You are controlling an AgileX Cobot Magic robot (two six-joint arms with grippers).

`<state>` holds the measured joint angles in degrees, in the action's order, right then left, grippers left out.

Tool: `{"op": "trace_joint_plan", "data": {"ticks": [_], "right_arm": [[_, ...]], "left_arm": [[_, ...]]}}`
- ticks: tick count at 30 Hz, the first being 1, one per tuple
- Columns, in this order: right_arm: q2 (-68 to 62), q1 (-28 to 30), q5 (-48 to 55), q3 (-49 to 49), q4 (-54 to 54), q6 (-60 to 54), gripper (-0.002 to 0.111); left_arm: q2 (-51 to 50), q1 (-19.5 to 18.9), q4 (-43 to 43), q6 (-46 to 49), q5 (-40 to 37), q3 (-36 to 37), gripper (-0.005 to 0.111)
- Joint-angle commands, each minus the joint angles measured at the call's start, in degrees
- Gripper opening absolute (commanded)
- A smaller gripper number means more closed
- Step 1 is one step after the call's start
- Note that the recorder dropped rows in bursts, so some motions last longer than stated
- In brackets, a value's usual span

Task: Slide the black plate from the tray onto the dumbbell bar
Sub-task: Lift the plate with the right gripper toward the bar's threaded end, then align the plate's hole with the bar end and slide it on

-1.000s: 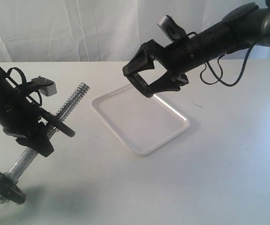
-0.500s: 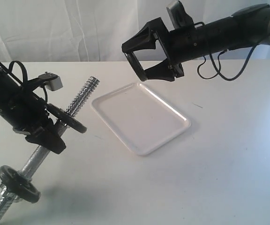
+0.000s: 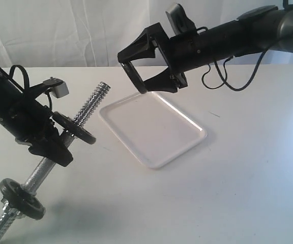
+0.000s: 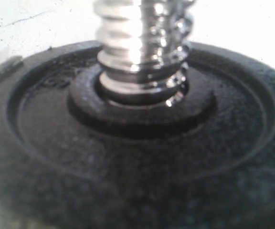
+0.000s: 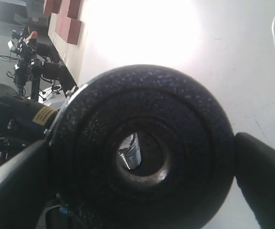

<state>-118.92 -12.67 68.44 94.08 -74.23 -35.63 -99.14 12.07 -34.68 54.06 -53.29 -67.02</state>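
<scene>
The black plate (image 5: 190,138) is hanging edge-on in the air above the tray's (image 3: 151,165) far left edge, with the right claw (image 3: 135,74) clamping its rim. Farther left, the left claw (image 3: 52,147) is gripping the tilted dumbbell bar (image 3: 88,109) clear of the tabletop (image 3: 238,178). Two black discs (image 3: 74,128) are sitting on the bar, whose threaded end is pointing toward the plate.

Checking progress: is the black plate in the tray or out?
Out: right claw grips the plate in the air; tray bare.
</scene>
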Motion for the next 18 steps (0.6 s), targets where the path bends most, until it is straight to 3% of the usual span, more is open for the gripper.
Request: {"op": "trace_joint_plan", "data": {"ticks": [1, 10, 18], "right_arm": [[1.38, -1.56, 1.52, 0.18, -3.48, -0.08, 0.000], [1.38, -3.33, 1.52, 0.18, -2.91, -0.08, 0.000], [1.38, -3.58, 1.52, 0.18, 3.79, 1.31, 0.000]], "left_arm": [[3.31, 1.74, -8.51, 0.19, -5.40, -1.00, 0.000], [3.31, 3.36, -7.61, 0.33, -4.58, -1.00, 0.000], [3.31, 3.36, -5.95, -0.08, -3.96, -1.00, 0.000]]}}
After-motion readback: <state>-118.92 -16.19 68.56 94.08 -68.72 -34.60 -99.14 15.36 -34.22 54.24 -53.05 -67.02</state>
